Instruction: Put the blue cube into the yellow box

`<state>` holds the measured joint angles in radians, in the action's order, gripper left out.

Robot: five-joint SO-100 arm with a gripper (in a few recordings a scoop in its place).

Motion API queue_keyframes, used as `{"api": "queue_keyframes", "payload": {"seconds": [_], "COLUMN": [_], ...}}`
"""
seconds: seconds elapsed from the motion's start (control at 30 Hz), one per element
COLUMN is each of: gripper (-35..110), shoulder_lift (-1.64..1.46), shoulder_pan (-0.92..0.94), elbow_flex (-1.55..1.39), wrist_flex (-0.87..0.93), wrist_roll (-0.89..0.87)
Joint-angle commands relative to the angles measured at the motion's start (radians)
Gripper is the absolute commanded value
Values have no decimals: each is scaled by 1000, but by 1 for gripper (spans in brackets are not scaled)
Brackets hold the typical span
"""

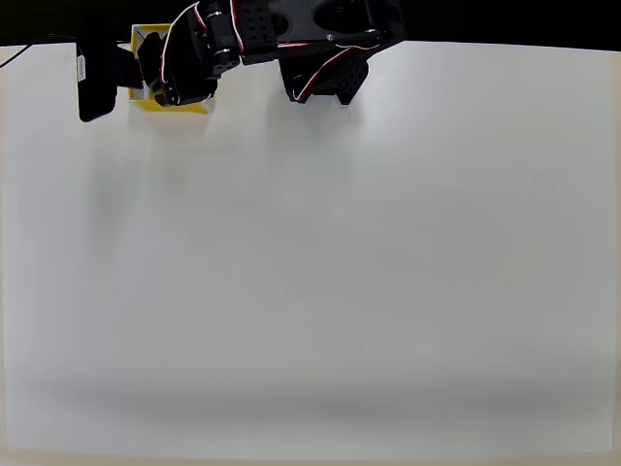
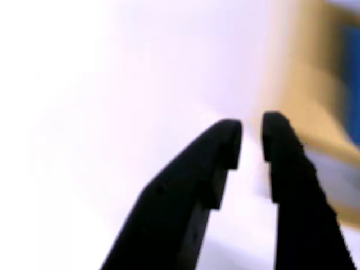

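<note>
In the wrist view my gripper [image 2: 251, 126] is shut to a thin slit, and nothing sits between its black fingers [image 2: 214, 163]. Just right of the fingertips is the blurred yellow box [image 2: 304, 84]. A blue patch, the blue cube [image 2: 351, 84], shows within the yellow at the frame's right edge. In the overhead view the yellow box [image 1: 189, 106] stands at the table's far left edge. The arm's gripper [image 1: 155, 80] hangs over the box and hides most of it, cube included.
The arm's black base [image 1: 325, 83] stands at the middle of the far edge. The white table [image 1: 310, 291] spreads out bare in front of it, down to the near edge.
</note>
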<state>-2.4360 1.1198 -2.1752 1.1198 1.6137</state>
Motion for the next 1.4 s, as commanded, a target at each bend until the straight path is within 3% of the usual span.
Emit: {"api": "queue_keyframes", "payload": {"seconds": [0.0, 0.3, 0.53, 0.9, 1.2, 1.37], "gripper": [3, 3, 2, 0, 0, 0], "shoulder_lift": [-135, -330, -557, -868, -908, -908], "shoulder_pan": [-281, -784, -1037, -1114, -1115, -1170], "elbow_flex": [-8, -253, -545, -793, -971, -971], "wrist_flex": [-163, -336, -357, 40, 51, 170], "wrist_roll": [-49, -38, -12, -20, 9, -2]}}
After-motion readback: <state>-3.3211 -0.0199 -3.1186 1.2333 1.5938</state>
